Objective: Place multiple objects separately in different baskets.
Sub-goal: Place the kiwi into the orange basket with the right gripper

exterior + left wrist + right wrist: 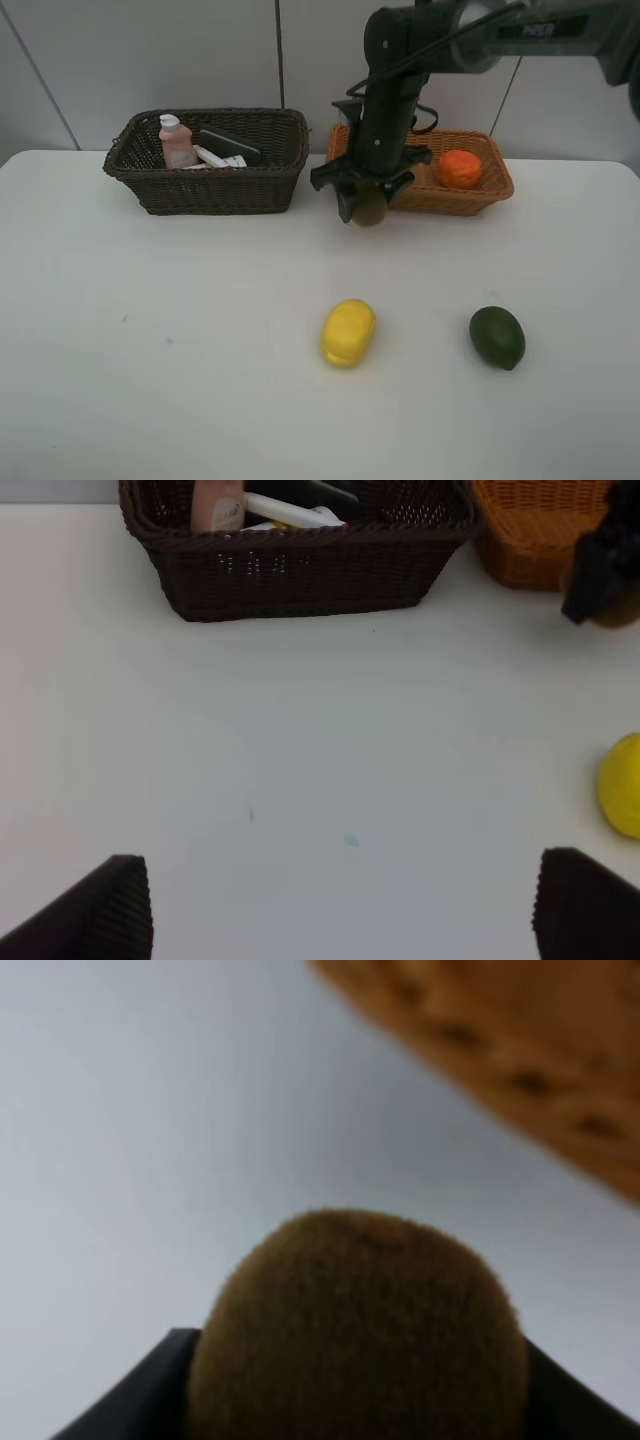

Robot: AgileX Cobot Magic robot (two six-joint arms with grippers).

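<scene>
Left gripper (342, 890) is hanging wide open and empty over the near table (150, 350). Lemon (348, 332) and, right of it, avocado (497, 337) are lying mid-table. Beyond, right gripper (367, 198) is clenching the kiwi (355, 1330) just before the tan basket (495, 187), which is holding the orange (460, 168); far left, the dark basket (210, 190) is holding the pink bottle (177, 142)

A plain white desk (150, 350) with a smooth matte top carries four things. At its far edge, left of the middle, stands a dark brown rectangular woven wicker basket (215, 190). To its right along the same edge, near it but apart, stands an orange-tan rectangular woven wicker basket (470, 198) with lower walls. Close to the desk's middle lies a yellow lemon (348, 332). A dark green avocado (497, 337) lies apart from the lemon, toward the right edge. The left half of the desk shows a few faint specks.
</scene>
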